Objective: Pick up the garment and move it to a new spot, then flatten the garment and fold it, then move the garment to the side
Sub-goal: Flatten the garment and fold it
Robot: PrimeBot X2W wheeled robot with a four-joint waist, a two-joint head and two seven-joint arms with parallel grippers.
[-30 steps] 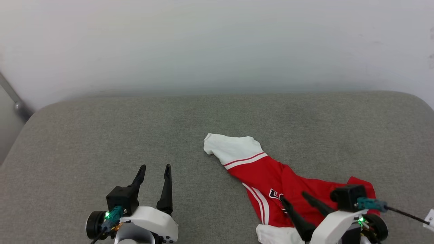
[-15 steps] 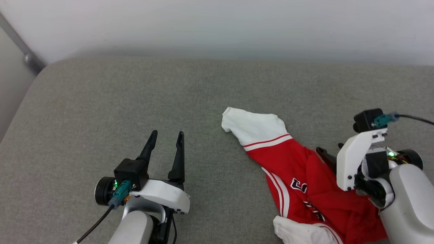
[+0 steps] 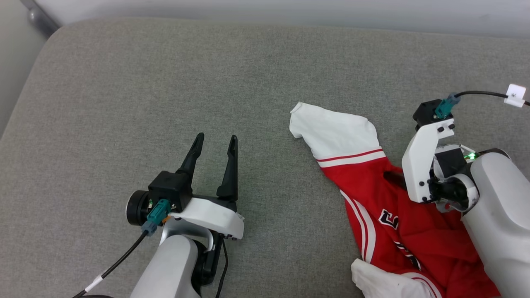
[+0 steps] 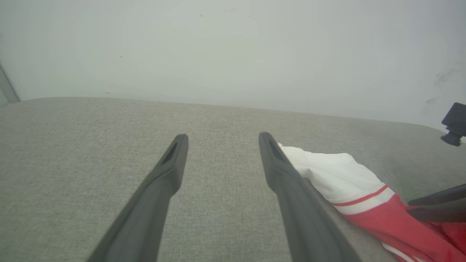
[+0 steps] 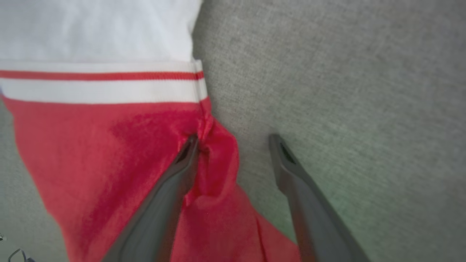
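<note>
The garment (image 3: 372,194) lies crumpled on the right of the grey cushion: red body, a white sleeve (image 3: 335,132) with striped trim pointing up-left, black letters partly showing. My right gripper (image 5: 233,140) points down at it, open. One of its fingers (image 5: 185,153) presses a red fold just below the trim, and the other touches bare cushion. In the head view the white wrist bracket (image 3: 422,157) hides most of those fingers. My left gripper (image 3: 215,140) hovers open above the cushion to the garment's left, holding nothing. The left wrist view shows the sleeve (image 4: 327,171) past its right finger.
The grey cushion (image 3: 165,82) stretches wide to the left and back, with rounded edges. A pale wall rises behind it (image 4: 233,47). A metal rail (image 3: 39,16) stands at the far left corner. A black cable with a white tag (image 3: 515,95) trails from my right wrist.
The head camera has tipped down, shifting the whole picture. My right arm has come down and forward from the garment's near side and now points its fingers down onto the red fabric by the sleeve trim.
</note>
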